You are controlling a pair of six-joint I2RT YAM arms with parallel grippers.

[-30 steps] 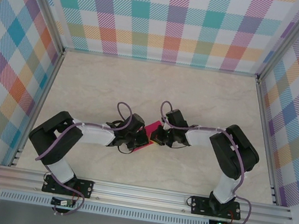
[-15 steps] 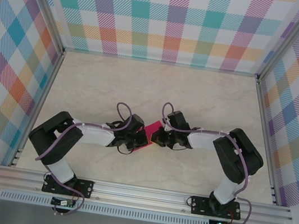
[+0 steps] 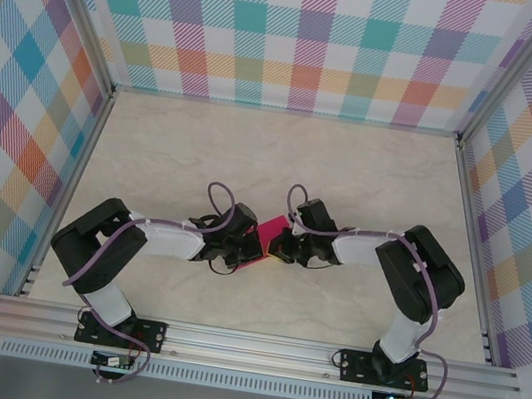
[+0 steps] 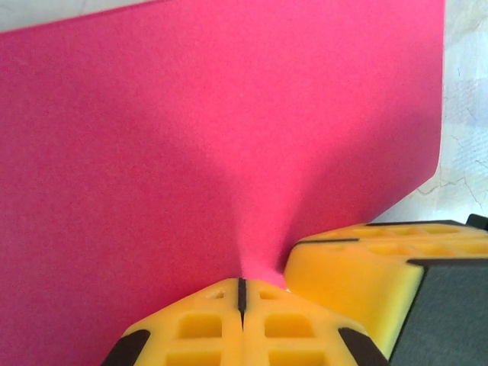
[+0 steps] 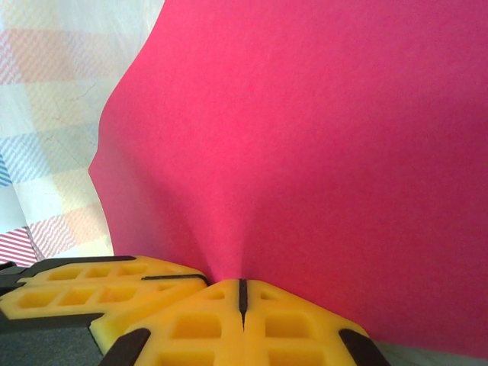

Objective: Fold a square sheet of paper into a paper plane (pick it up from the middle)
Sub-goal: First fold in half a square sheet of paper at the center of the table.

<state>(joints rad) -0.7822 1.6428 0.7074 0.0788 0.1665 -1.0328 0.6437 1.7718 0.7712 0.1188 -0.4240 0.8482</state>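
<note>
Square sheet of paper (image 3: 268, 227): magenta-pink, in the middle of the table (image 3: 252, 157) between the two arms. From above only a small patch shows, and the wrists cover the rest.
Paper surface: in the left wrist view the sheet (image 4: 229, 137) spreads wide ahead of the fingers and puckers into a soft ridge that runs down to the pinch point. The right wrist view shows the sheet (image 5: 320, 137) puckered the same way.
Left gripper (image 3: 251, 247): closed, its yellow pads meeting on the paper's near part (image 4: 241, 293).
Right gripper (image 3: 280, 246): also closed, pinching the same sheet (image 5: 242, 293).
Spacing: the two grippers sit just beside each other. The right one's yellow finger (image 4: 358, 263) appears in the left wrist view, and the left one's finger (image 5: 99, 278) appears in the right wrist view.
Height: the sheet may be raised slightly off the table, but the overhead view is too covered to say.
Surroundings: plaid walls (image 3: 312, 35) on three sides.
</note>
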